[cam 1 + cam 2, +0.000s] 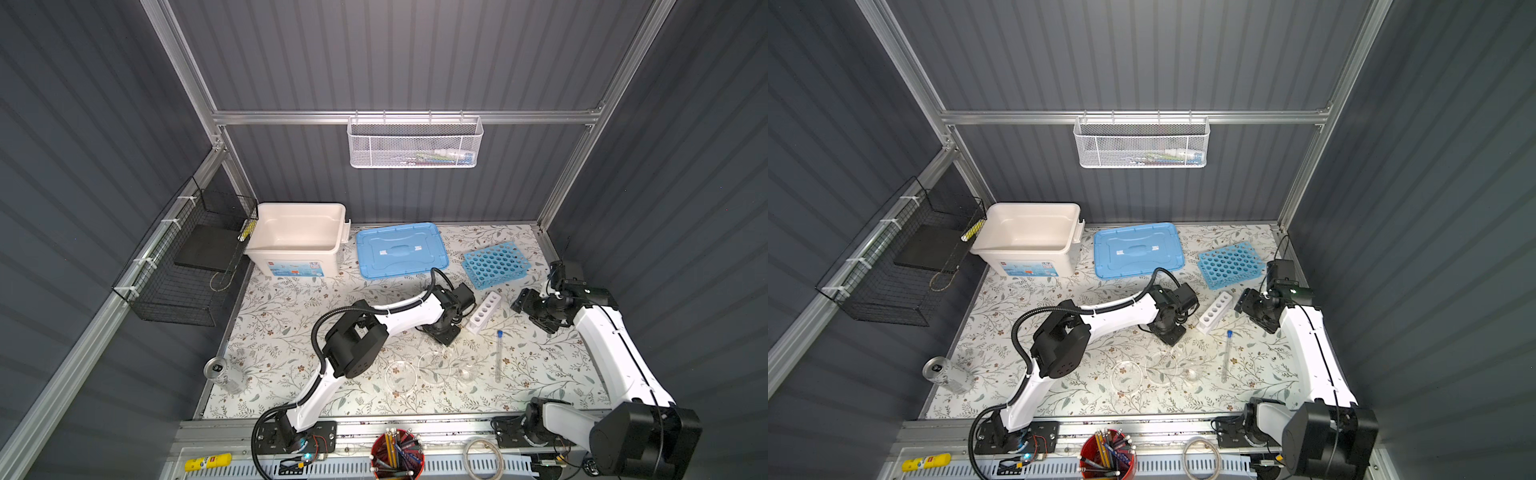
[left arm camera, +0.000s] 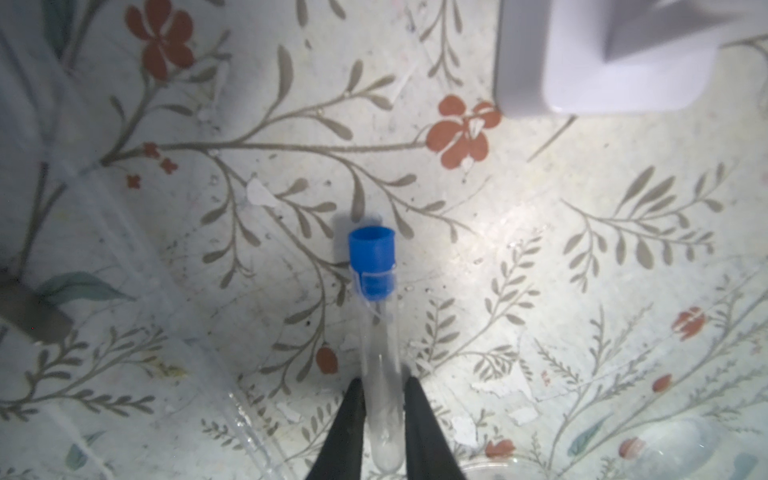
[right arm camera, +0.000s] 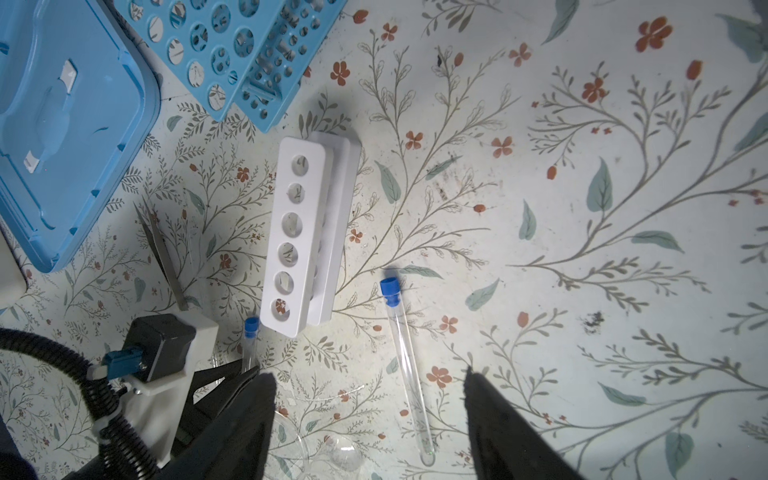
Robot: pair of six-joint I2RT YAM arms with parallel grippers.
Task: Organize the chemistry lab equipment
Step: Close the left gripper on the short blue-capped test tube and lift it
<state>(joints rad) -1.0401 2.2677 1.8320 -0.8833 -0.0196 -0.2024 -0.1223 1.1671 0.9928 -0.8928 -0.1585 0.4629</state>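
Ok so the left gripper (image 2: 383, 379) is down at the floral table (image 1: 291, 332) and its jaws are pinched in on a blue-capped test tube (image 2: 379, 340). Both dark fingers (image 2: 353, 415) sit right against the glass, well back from the cap. That tube is just beside the end of the white six-hole rack (image 3: 299, 237). It's still resting on the table.

The right gripper (image 3: 369, 373) hangs above the table on the other side of that rack, jaws spread wide, nothing in them. A second test tube (image 3: 405, 365) lies flat on the table near it.

Two petri dishes (image 1: 401, 376) (image 1: 434, 365) and a small glass flask (image 1: 466, 372) sit nearer the front edge. The tweezers (image 3: 164, 257) lie beside the blue lid (image 1: 401, 249), with the blue tube rack (image 1: 494, 264) further back.
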